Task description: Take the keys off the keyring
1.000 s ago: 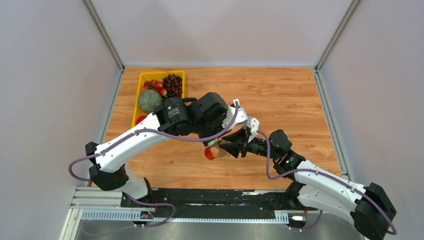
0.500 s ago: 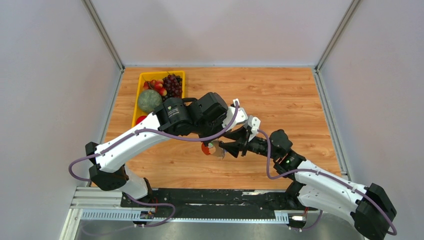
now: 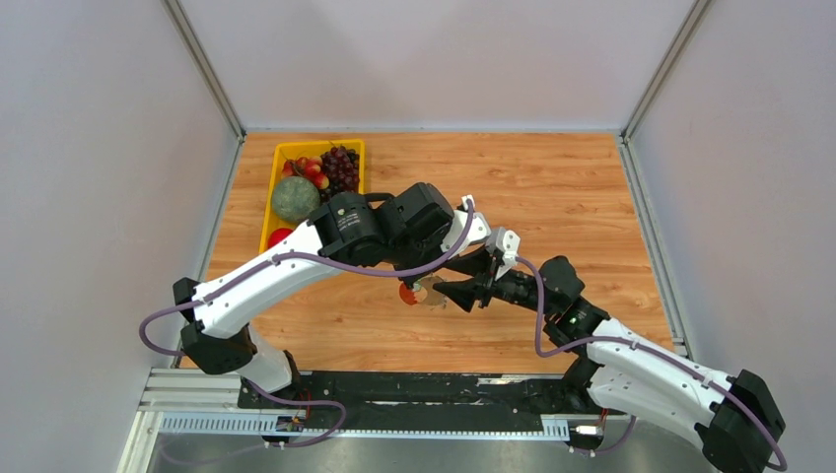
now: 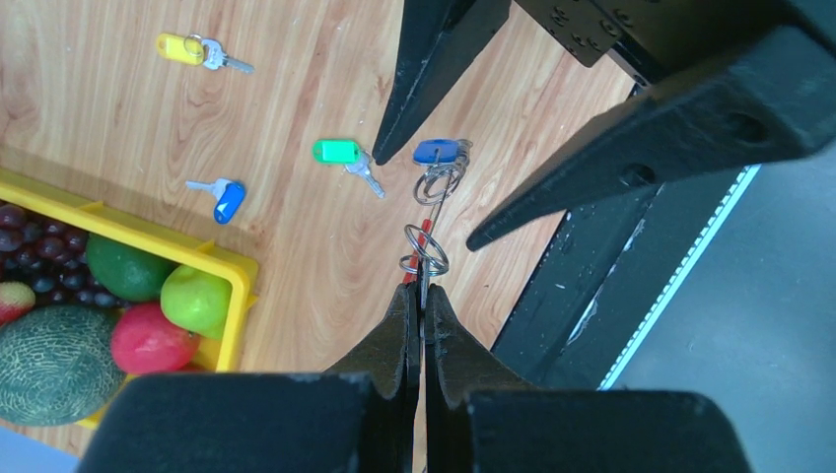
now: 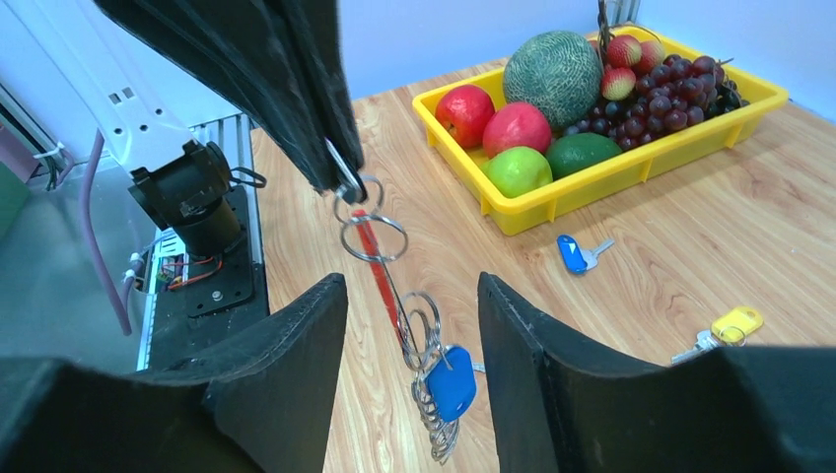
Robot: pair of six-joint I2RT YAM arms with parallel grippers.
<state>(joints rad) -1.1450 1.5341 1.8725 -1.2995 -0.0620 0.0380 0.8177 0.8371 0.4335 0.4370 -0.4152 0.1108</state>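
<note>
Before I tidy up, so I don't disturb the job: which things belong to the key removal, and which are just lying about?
Job: keyring hanging from the shut left gripper; attached blue key between the fingers of the open right gripper; yellow key, green key and loose blue key on the table.
Lying about: yellow fruit tray with fruit.

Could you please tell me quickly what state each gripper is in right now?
Left gripper: closed, pinching a top wire loop of the hanging red-banded silver keyring.
Right gripper: open, jaws straddling the keyring without gripping it.
</note>
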